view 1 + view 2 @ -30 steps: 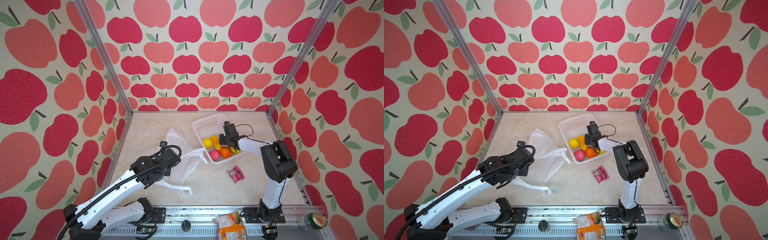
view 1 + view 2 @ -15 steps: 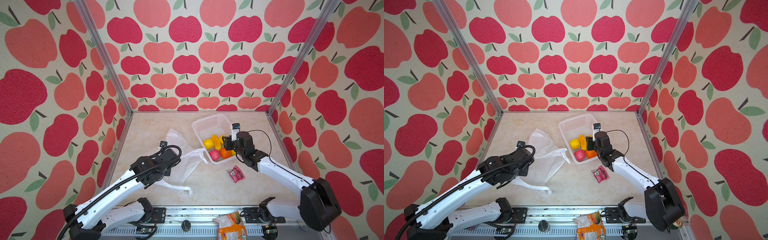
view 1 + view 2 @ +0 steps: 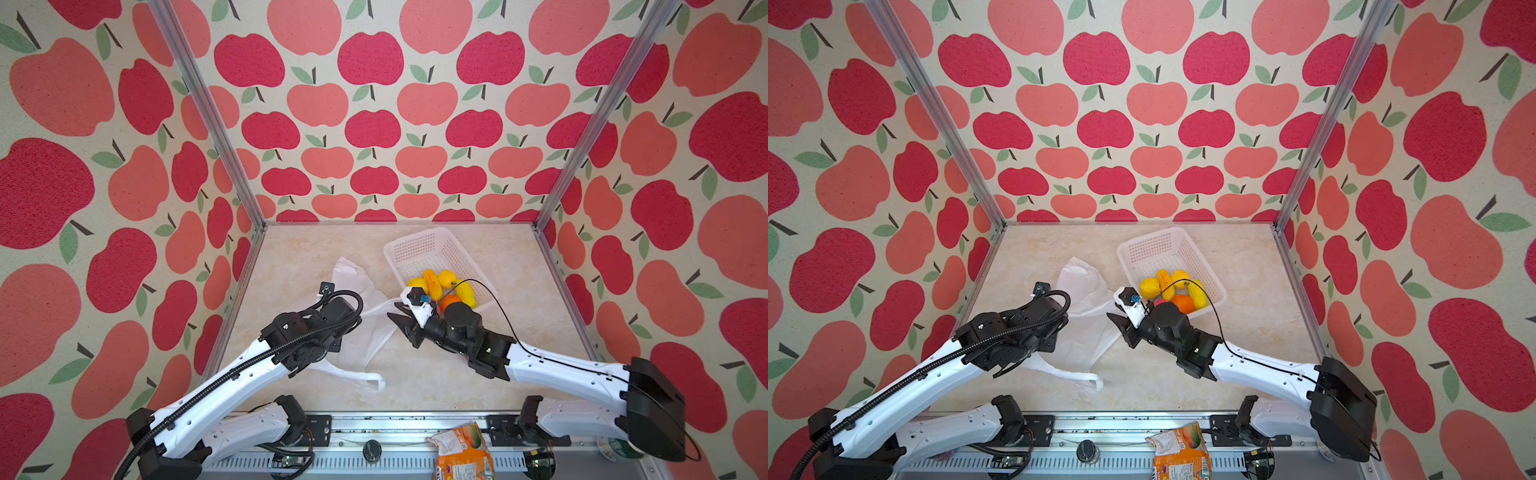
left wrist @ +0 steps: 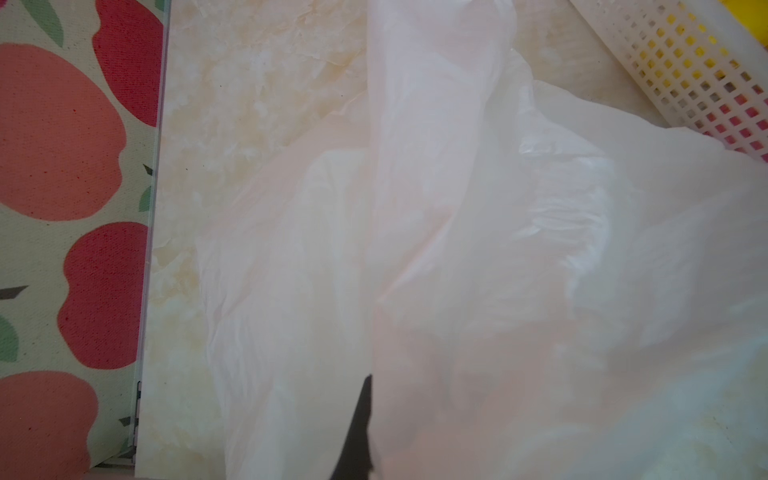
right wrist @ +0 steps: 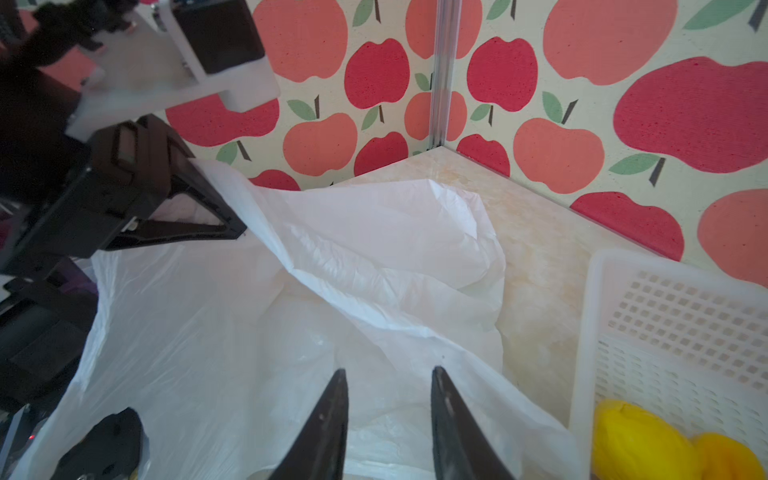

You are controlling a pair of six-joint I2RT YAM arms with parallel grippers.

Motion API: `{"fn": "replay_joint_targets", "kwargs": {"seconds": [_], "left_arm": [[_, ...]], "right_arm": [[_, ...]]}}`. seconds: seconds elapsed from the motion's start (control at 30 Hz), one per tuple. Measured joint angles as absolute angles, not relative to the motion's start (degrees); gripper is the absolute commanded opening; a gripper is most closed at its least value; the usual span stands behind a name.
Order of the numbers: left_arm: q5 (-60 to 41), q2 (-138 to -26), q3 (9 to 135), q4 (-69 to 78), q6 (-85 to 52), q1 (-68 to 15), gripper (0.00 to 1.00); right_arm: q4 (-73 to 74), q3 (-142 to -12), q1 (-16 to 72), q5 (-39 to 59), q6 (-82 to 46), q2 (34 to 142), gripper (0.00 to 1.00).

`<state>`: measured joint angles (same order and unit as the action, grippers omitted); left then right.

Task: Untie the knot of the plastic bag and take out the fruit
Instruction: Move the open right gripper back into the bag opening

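Pinching a raised fold of the plastic bag (image 5: 374, 232), the left fingers (image 5: 178, 235) are pressed together on the film. The right fingers (image 5: 328, 428) hang parted and empty just above the bag, which lies slack on the worktop (image 3: 424, 386) beside the basket (image 3: 419, 249).

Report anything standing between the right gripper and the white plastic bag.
Nothing visible does. The right gripper points straight at the thin, translucent white plastic bag, jaws parted; the left gripper pinches the bag's rim off to one side.
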<state>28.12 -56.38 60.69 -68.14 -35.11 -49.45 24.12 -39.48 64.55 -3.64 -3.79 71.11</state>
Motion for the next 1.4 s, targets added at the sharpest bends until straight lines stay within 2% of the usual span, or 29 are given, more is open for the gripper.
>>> {"fn": "replay_joint_targets", "kwargs": {"seconds": [0.4,0.67,0.8,1.0,1.2,1.3,1.4], "left_arm": [[28.14,-56.38,60.69,-68.16,-35.11,-49.45,0.00],[27.99,-56.10,60.69,-68.05,-35.09,-48.73,0.00],[28.27,-55.66,60.58,-66.85,-36.23,-46.48,0.00],[25.47,-50.43,53.41,-55.35,-36.62,-44.80,0.00],[28.53,-41.36,45.69,-52.23,-38.02,-40.62,0.00],[29.85,-35.57,42.28,-52.07,-38.57,-37.04,0.00],[30.35,-31.38,41.08,-51.92,-38.76,-34.46,0.00]], "right_arm": [[31.09,-38.48,75.40,-1.37,1.56,80.09,0.36],[38.76,-39.66,75.64,0.14,-1.58,94.45,0.38],[40.05,-44.23,75.79,2.15,-5.39,101.78,0.43],[41.04,-53.80,77.91,3.62,-10.44,110.04,0.46],[37.82,-60.03,80.14,2.50,-13.30,115.52,0.59],[33.19,-64.84,81.43,-0.12,-13.15,118.48,0.76],[28.47,-70.41,83.31,-3.46,-13.06,121.56,0.85]]}}
